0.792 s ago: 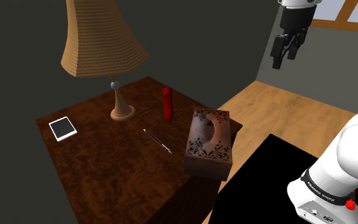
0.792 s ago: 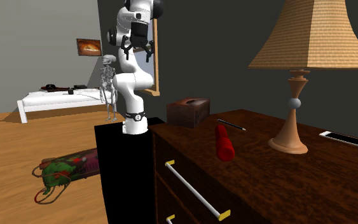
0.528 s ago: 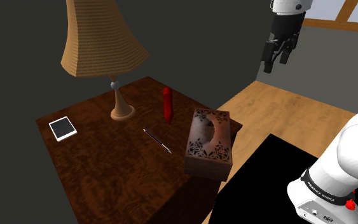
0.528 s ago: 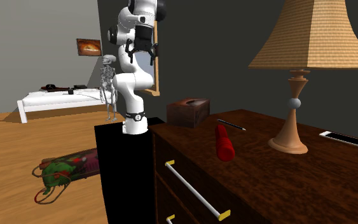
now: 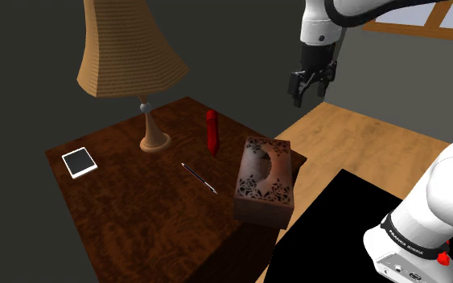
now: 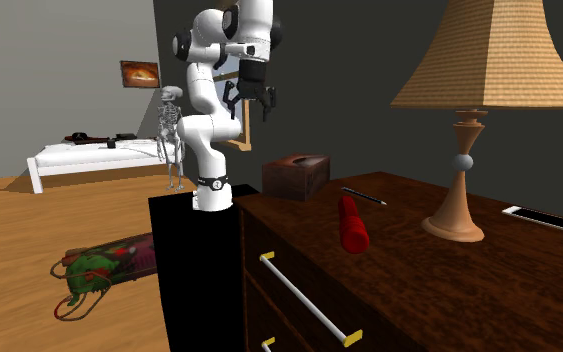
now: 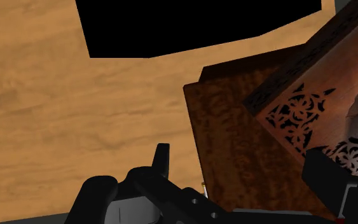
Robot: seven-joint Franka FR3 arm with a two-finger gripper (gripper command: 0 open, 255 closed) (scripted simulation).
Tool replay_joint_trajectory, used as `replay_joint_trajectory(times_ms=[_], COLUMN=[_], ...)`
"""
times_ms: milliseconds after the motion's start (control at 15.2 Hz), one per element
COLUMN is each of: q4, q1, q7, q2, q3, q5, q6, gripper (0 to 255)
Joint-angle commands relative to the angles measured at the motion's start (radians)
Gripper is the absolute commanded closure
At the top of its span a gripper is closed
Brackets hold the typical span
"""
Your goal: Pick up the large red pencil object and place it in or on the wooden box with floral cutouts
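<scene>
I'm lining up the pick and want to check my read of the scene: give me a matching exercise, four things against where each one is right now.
Things:
1. red pencil
2. wooden box
3. tablet
4. gripper

Places:
A. in the air, open, holding nothing
B. at the table edge nearest the stand
C. lying on the table between lamp and box
D. flat on the table, on the lamp's far side from the box

Pairs: 1-C, 2-B, 3-D, 4-A
</scene>
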Motion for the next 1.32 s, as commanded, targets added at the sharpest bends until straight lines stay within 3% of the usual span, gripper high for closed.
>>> replay_joint_trajectory(times_ms=[0,660,1254], q4=[0.005,0.149,0.404], q1=[0.003,0.001,0.028], q7=[0.056,0.299,0.512], q2=[0.054,0.392,0.734], q3=[0.028,0.126,0.155], q5=[0.014,0.001,-0.088], q6=[0.053,0.268,0.364], gripper=[0,0,0])
